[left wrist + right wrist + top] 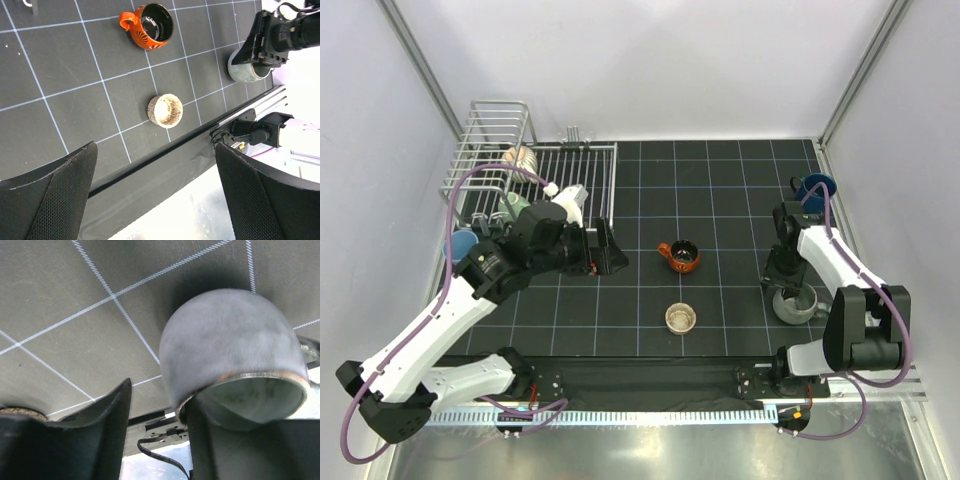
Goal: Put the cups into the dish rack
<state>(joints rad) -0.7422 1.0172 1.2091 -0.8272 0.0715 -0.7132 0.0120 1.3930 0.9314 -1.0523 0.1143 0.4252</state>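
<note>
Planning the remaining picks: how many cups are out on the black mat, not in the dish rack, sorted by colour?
Orange-brown mug: 1
Small tan cup: 1
Grey mug: 1
Dark blue mug: 1
Total: 4

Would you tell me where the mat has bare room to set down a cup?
The widest bare stretch runs along the far side, between the dish rack and the dark blue cup. A smaller patch lies between the orange cup and the grey cup. It is crowded where the left gripper hangs beside the rack.
</note>
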